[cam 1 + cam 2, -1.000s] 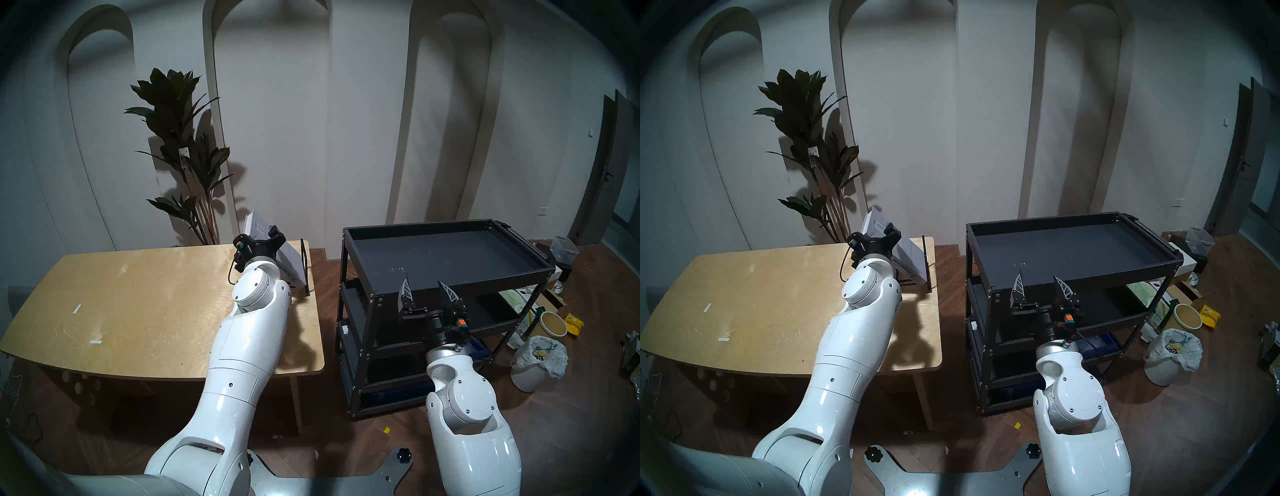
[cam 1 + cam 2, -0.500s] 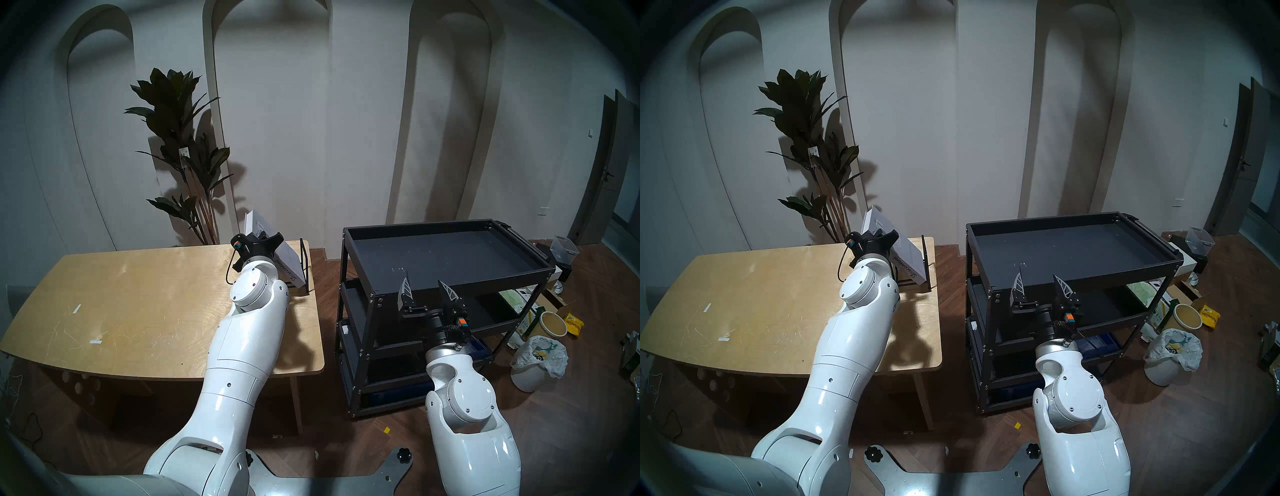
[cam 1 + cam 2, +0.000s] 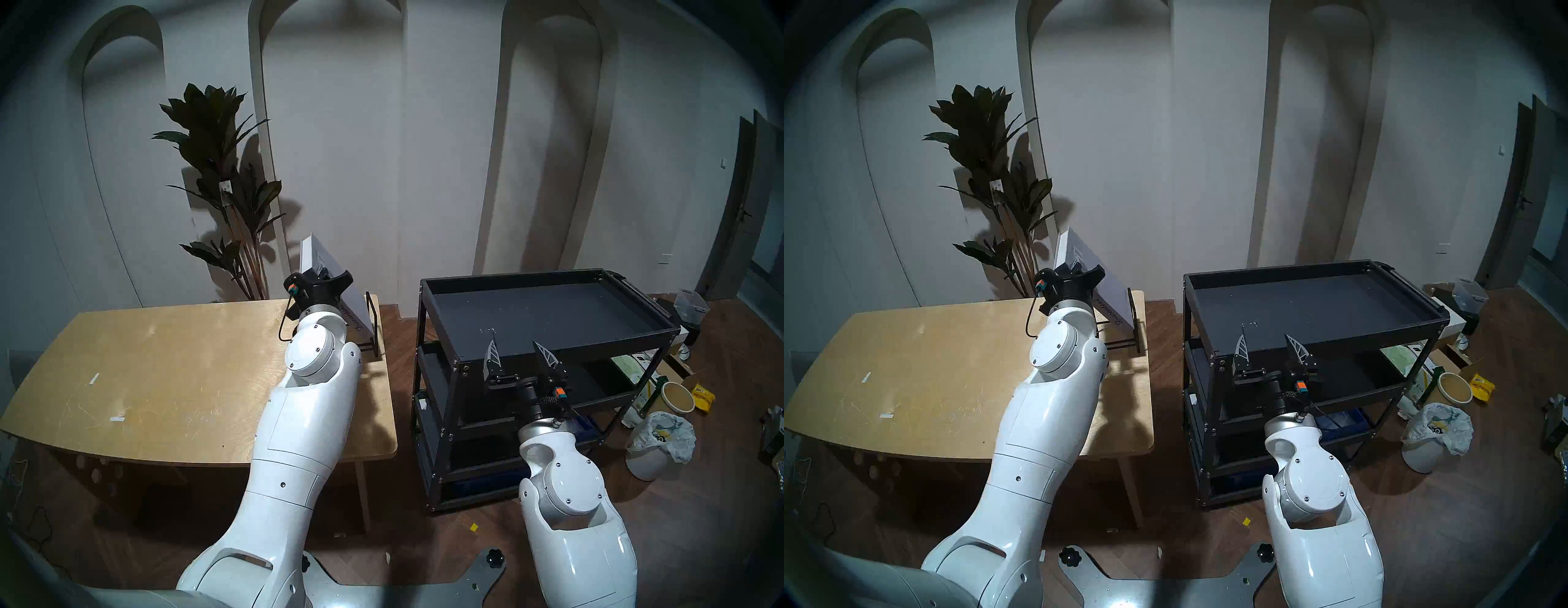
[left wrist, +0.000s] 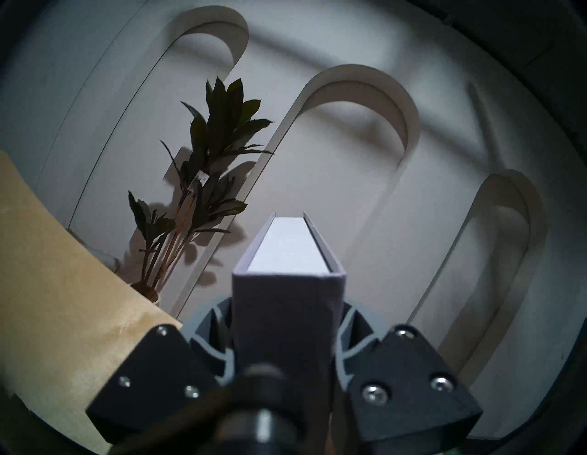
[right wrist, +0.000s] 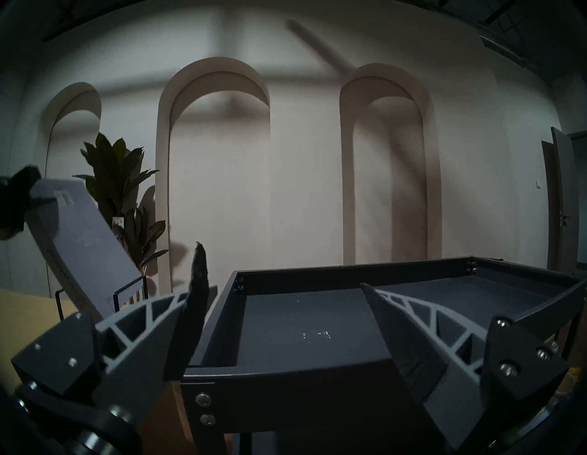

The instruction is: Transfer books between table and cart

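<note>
Lavender-grey book (image 3: 319, 260), tilted, is clamped at its spine between the closed jaws of the left gripper (image 4: 287, 333), above a small black wire rack (image 3: 372, 322) at the far right corner of the plywood bench (image 3: 169, 382). Right gripper (image 3: 519, 356) hovers with jaws wide apart and empty at the near edge of the black cart (image 3: 551, 314).

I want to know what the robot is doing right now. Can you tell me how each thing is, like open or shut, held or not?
Book: tilted, lifted partly out of the rack, held near its spine end.
Left gripper: shut on the book.
Right gripper: open, holding nothing, at the cart's near edge.
Rack: standing on the table's far right corner.
Cart: top tray bare.
Table: only the rack stands on it.
</note>
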Robot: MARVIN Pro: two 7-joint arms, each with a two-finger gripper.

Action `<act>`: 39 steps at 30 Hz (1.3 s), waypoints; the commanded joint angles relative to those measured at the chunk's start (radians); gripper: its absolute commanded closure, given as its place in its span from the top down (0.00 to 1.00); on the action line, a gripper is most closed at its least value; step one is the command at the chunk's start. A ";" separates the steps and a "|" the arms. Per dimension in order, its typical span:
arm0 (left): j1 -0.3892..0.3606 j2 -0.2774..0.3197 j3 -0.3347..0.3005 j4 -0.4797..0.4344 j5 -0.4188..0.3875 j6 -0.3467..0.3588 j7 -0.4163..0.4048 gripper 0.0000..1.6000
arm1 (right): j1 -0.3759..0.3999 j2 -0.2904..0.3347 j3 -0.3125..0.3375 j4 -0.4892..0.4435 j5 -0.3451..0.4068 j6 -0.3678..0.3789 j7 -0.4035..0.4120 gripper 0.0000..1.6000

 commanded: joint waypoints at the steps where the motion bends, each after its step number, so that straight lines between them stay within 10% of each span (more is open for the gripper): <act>1: -0.026 -0.002 0.026 -0.109 0.042 -0.027 0.003 0.00 | 0.079 0.049 -0.058 -0.024 -0.111 0.008 0.022 1.00; 12: -0.002 0.012 0.046 -0.232 0.089 0.029 0.044 0.00 | 0.187 0.071 -0.204 -0.003 -0.306 -0.020 0.069 1.00; 27: 0.033 0.026 0.084 -0.420 0.096 0.283 0.137 0.00 | 0.339 -0.022 -0.301 0.229 -0.451 -0.100 0.038 1.00; 39: 0.006 -0.024 0.095 -0.426 0.093 0.420 0.248 0.00 | 0.455 -0.088 -0.359 0.362 -0.288 -0.069 0.043 1.00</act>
